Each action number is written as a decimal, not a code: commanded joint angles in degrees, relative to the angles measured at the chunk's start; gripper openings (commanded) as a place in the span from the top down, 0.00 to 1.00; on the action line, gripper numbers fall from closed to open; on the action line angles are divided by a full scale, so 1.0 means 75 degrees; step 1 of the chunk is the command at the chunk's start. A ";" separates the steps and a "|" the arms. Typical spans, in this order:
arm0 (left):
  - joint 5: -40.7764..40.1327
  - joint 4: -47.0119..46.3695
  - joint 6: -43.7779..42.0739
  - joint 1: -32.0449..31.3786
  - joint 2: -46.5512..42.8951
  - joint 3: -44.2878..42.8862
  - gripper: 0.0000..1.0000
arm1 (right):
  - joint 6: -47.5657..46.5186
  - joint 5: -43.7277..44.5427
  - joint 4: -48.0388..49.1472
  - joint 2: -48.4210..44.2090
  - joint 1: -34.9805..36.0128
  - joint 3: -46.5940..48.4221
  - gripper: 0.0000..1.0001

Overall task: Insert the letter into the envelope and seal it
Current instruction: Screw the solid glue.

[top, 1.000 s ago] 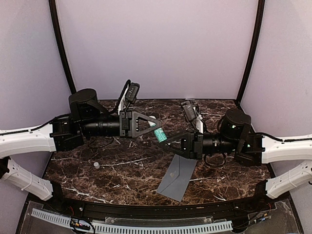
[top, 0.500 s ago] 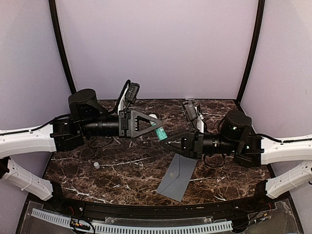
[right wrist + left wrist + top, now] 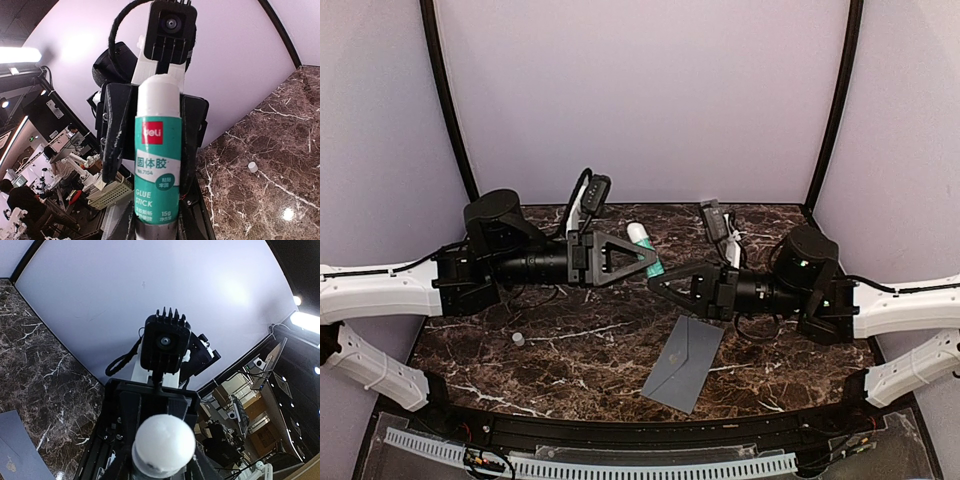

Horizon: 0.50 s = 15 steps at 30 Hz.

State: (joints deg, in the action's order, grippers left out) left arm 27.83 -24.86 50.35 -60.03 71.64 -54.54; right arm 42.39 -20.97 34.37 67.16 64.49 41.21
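While both arms reach inward and face each other tip to tip above the dark brown, white-veined marble table (image 3: 570,370), a cylindrical glue stick with a teal label and a white top (image 3: 156,165) stands between them, tilted so that its white end points toward the back wall and slightly left. The right gripper (image 3: 662,283) has its fingers closed on the lower, teal end of the glue stick; the right wrist view shows the tube rising from between its own dark fingers, the label reading upright. The left gripper (image 3: 648,262) sits just opposite, its black fingers flanking the same tube, and no view shows whether they press on it or stand slightly off it. A flat grey-blue paper envelope (image 3: 682,365) lies on the table below the right gripper, near the front edge and right of centre. It is turned at a slant, its pointed flap apparently folded down along the left long side, apart from both grippers. A small white cylindrical piece (image 3: 518,339) rests alone on the marble left of centre, below the left arm and well apart from the envelope
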 commanded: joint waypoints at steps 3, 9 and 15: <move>-0.0097 -0.0715 0.0178 -0.0035 0.0007 0.0160 0.73 | 0.0095 0.0054 0.0380 0.0046 -0.0013 -0.0086 1.00; -0.0089 -0.0920 0.0370 -0.0035 0.0100 0.0242 0.80 | 0.0119 0.0048 0.0339 0.0000 -0.0013 -0.0121 0.98; -0.0077 -0.1159 0.0516 -0.0035 0.0135 0.0299 0.80 | 0.0157 0.0031 0.0307 -0.0023 -0.0003 -0.0185 0.98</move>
State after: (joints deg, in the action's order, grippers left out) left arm 26.06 -28.69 51.53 -59.90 72.62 -52.93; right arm 44.53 -20.82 34.74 67.26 64.49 40.84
